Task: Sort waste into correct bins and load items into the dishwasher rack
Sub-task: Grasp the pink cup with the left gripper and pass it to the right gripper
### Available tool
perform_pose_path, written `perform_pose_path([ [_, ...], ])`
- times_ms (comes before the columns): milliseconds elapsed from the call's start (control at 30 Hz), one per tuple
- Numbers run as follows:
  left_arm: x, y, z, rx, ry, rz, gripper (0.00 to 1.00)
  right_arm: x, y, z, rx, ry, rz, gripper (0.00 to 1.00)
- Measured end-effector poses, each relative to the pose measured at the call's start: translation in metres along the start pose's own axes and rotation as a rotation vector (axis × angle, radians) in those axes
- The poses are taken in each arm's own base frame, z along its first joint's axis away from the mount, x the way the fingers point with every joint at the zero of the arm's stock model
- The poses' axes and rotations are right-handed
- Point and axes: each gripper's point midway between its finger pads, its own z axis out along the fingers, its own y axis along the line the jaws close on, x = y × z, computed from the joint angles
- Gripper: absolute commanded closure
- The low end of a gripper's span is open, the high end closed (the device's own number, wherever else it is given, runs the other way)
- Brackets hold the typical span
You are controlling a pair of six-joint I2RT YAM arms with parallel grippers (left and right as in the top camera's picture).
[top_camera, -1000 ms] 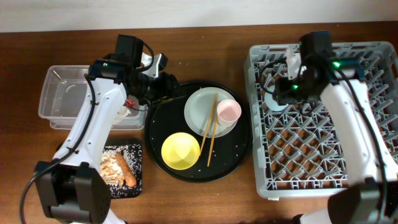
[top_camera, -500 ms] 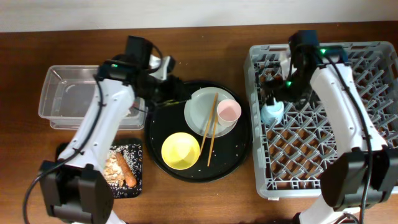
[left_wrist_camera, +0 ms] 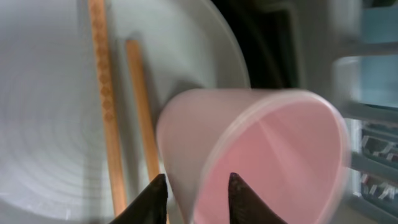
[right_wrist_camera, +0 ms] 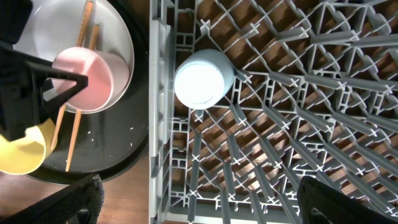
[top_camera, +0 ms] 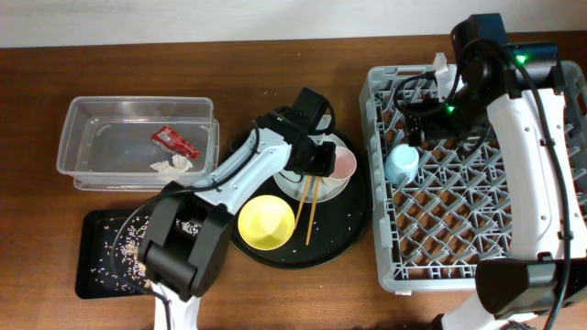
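Observation:
My left gripper stands at the pink cup. One fingertip is inside the rim and one outside, narrowed round the wall with a gap still showing. The cup rests on the pale plate beside the wooden chopsticks. My right gripper hangs wide open and empty over the grey dishwasher rack. The light blue cup sits upside down in the rack. The yellow bowl lies on the round black tray.
The clear tub at the far left holds a red wrapper and a white tissue. In front of it the flat black tray carries scattered rice-like bits.
My left arm swung from the tub to the pink cup and its jaws narrowed. My right gripper released the blue cup and drew back, wide open. Wrapper and tissue now show in the tub.

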Motion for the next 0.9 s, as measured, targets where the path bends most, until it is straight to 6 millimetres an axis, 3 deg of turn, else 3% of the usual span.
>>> perform_pose_path([
  [33,0.0,0.002,0.002,-0.011,0.0,-0.004,0.99,0.0,0.0,0.0,0.0,0.001,0.0,0.01],
  [300,-0.002,0.006,-0.005,-0.03,0.005,-0.024,1.0,0.001,0.0,0.0,0.0,0.005,0.0,0.02],
  [367,-0.012,0.001,-0.029,0.015,-0.004,-0.044,1.0,0.001,0.002,0.0,-0.009,0.006,0.0,0.02],
  [433,-0.023,-0.007,-0.066,0.089,-0.048,-0.048,1.0,0.001,0.01,0.0,-0.058,0.005,-0.011,0.02],
  [467,-0.034,-0.018,-0.114,0.197,-0.114,-0.026,1.0,0.001,0.02,-0.001,-0.114,0.003,-0.04,0.02],
  [533,-0.038,-0.021,-0.168,0.354,-0.16,-0.007,1.0,0.003,0.04,-0.005,-0.242,-0.002,-0.108,0.02],
  [600,-0.036,-0.017,-0.203,0.543,-0.166,0.011,1.0,0.009,0.064,-0.015,-0.419,-0.009,-0.208,0.02],
  [700,-0.034,-0.021,-0.235,0.76,-0.192,0.069,1.0,0.013,0.102,-0.042,-0.702,-0.093,-0.368,0.02],
  [833,-0.023,-0.05,-0.248,0.902,-0.17,0.154,1.0,0.009,0.134,-0.077,-0.964,-0.242,-0.489,0.02],
  [900,-0.018,-0.061,-0.248,0.935,-0.153,0.182,1.0,0.008,0.14,-0.086,-1.021,-0.279,-0.507,0.02],
])
